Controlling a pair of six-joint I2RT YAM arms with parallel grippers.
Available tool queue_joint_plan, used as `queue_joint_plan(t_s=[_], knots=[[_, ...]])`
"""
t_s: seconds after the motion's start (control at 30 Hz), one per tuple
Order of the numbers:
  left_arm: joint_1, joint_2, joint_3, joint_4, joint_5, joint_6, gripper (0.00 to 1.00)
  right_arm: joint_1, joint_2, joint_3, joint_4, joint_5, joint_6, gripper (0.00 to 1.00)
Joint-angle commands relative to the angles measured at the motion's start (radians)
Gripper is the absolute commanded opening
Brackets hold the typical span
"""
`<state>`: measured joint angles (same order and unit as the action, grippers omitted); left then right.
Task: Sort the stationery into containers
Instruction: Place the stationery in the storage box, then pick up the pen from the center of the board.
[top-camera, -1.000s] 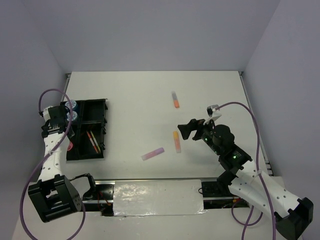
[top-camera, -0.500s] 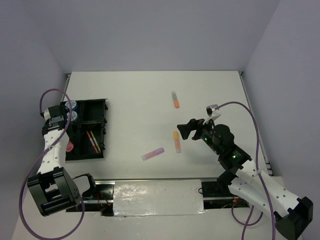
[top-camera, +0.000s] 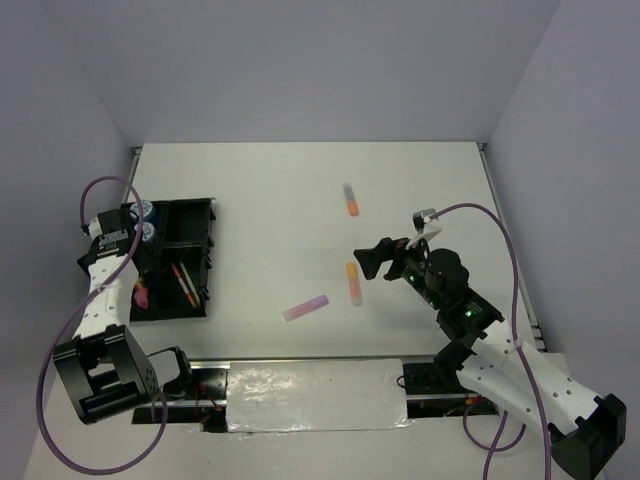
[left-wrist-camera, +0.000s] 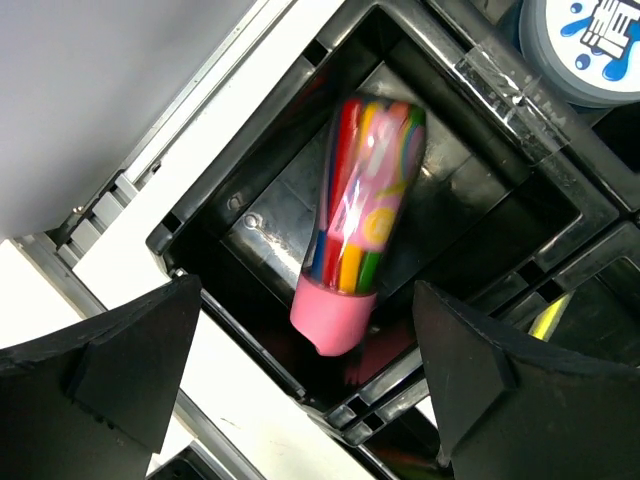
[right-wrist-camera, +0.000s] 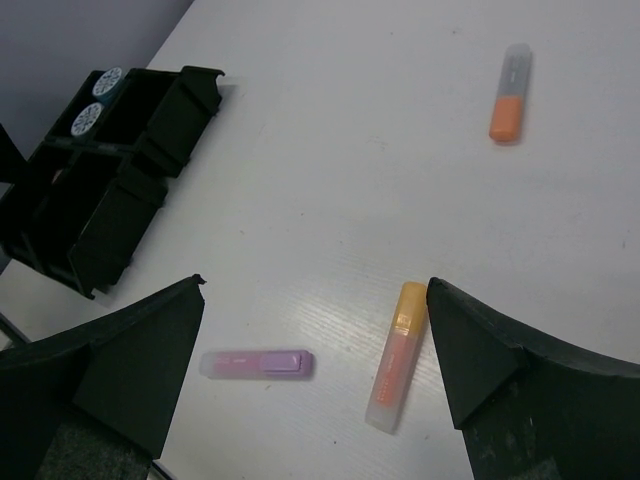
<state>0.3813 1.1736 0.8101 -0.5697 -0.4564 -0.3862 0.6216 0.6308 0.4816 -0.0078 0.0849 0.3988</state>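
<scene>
Hovering over the near-left compartment of the black tray (top-camera: 210, 262), the left pincer (left-wrist-camera: 310, 392) has its jaws wide apart and grips nothing. The pink-capped clear case lies loose and slanted on that compartment's floor, cap end close to a wall. Two tubs with patterned lids (top-camera: 145, 221) sit in the far-left compartment, and thin pens (top-camera: 183, 283) lie in the one beside the case.

Further right, on the bare table (top-camera: 270, 180), three sticks wait unsorted: a lilac stick (top-camera: 305, 308), an orange stick (top-camera: 353, 283) just beside it, and a grey-and-orange stick (top-camera: 350, 198) well apart, farther back. The right pincer (top-camera: 368, 262) hangs above the table near the orange stick, jaws also spread, empty.

Risks, as I judge them: the left fingers stand close to the tray's walls, so a crooked lift could catch a wall and shift the tray. The sticks look round; a fingertip landing off-centre could roll one away.
</scene>
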Motion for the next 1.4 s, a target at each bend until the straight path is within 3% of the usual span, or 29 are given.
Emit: queue_joint_plan(t_s=[0.0,0.33,0.43,0.53,0.57,0.7,0.77,0.8,0.83,0.9,0.93,1.0,1.1,1.37], knots=[[0.005,-0.015,0.04,0.011,-0.024,-0.02,0.99,-0.005,-0.013,-0.005,0.043,-0.013,-0.012,1.0],[-0.039,-0.172,0.072,-0.015,0.065,-0.051,0.99,-0.003,0.024,0.005,0.037,0.006,-0.015,1.0],[-0.064,-0.245,0.084,-0.019,0.174,-0.049,0.99,-0.005,0.046,0.017,0.022,0.019,-0.006,1.0],[-0.071,-0.349,0.048,0.027,0.358,-0.066,0.99,-0.005,0.052,0.043,-0.03,0.088,0.024,1.0],[-0.073,-0.373,0.037,0.077,0.504,-0.066,0.99,-0.003,0.053,0.055,-0.052,0.146,0.032,1.0],[-0.12,-0.44,0.011,0.189,0.752,-0.117,0.99,-0.003,0.049,0.143,-0.266,0.3,0.084,1.0],[-0.324,-0.427,0.038,0.198,0.684,-0.151,0.99,-0.003,0.023,0.213,-0.357,0.357,0.095,1.0],[-0.441,-0.398,0.047,0.203,0.527,-0.161,0.99,-0.003,0.011,0.23,-0.429,0.406,0.103,1.0],[-0.68,-0.372,0.066,0.205,0.443,-0.18,0.99,-0.005,-0.002,0.264,-0.464,0.429,0.109,1.0],[-0.9,-0.257,0.083,0.173,0.165,-0.209,0.99,-0.005,-0.041,0.308,-0.547,0.484,0.142,1.0],[-1.05,-0.208,0.102,0.148,0.11,-0.223,0.99,-0.006,-0.055,0.317,-0.572,0.496,0.159,1.0],[-1.169,-0.084,0.095,0.14,0.064,-0.237,0.99,-0.005,-0.1,0.324,-0.598,0.474,0.158,1.0],[-1.257,0.038,0.048,0.232,0.128,-0.197,0.99,-0.006,-0.14,0.339,-0.645,0.452,0.153,1.0],[-1.363,0.265,0.046,0.33,0.18,-0.089,0.97,-0.008,-0.152,0.345,-0.698,0.366,0.107,1.0]])
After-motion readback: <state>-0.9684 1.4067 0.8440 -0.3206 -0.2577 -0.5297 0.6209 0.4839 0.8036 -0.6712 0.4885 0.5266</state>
